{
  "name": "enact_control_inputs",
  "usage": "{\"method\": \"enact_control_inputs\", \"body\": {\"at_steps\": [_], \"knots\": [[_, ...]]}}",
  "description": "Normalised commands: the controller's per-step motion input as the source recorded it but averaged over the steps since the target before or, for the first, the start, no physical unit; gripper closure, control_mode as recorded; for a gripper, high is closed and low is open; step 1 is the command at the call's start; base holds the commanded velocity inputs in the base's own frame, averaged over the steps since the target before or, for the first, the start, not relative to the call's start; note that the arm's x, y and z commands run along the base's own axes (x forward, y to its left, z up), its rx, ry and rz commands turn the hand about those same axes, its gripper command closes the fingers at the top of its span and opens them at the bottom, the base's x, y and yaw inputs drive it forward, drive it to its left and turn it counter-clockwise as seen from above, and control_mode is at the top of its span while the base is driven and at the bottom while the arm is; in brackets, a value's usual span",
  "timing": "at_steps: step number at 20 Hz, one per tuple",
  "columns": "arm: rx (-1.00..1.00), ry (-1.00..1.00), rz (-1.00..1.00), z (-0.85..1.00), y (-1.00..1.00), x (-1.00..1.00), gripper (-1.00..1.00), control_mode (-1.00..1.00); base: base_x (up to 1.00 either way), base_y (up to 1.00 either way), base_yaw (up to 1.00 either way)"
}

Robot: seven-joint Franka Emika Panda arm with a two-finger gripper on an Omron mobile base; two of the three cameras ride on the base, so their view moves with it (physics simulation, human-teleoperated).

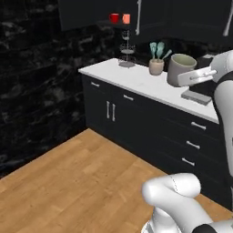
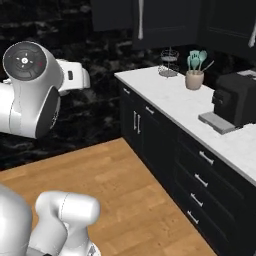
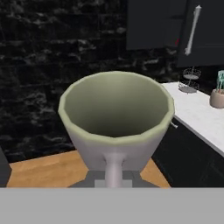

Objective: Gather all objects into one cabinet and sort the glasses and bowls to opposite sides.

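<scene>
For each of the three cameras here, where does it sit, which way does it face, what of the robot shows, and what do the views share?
Left base view: behind the arm's left, facing the white counter; arm at right, gripper holding the grey-beige cup.
Right base view: behind the arm's right, facing that counter; arm at left.
Hand view: on the hand, looking into the cup.
Shared: wire rack, utensil pot.

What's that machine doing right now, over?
Jaws shut on grey-beige cup, held in the air. Red cup and salmon-orange cup on shelf of black upper cabinet. Nothing in the way.
</scene>
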Motion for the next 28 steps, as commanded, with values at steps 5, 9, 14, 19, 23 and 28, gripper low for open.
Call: {"method": "enact_control_inputs", "body": {"at_steps": [5,9,14,19,23,28], "knots": [[0.0,0.0,0.0,0.0,0.0,0.0,1.0,1.0,1.0,0.8,0.0],[0.0,0.0,0.0,0.0,0.0,0.0,1.0,1.0,1.0,0.56,-0.03],[0.0,0.0,0.0,0.0,0.0,0.0,1.0,1.0,0.85,0.49,-0.27],[0.0,0.0,0.0,0.0,0.0,0.0,1.0,1.0,0.51,0.43,-0.61],[0.0,0.0,0.0,0.0,0.0,0.0,1.0,1.0,0.46,0.61,-0.76],[0.0,0.0,0.0,0.0,0.0,0.0,1.0,1.0,0.64,0.86,-0.65]]}}
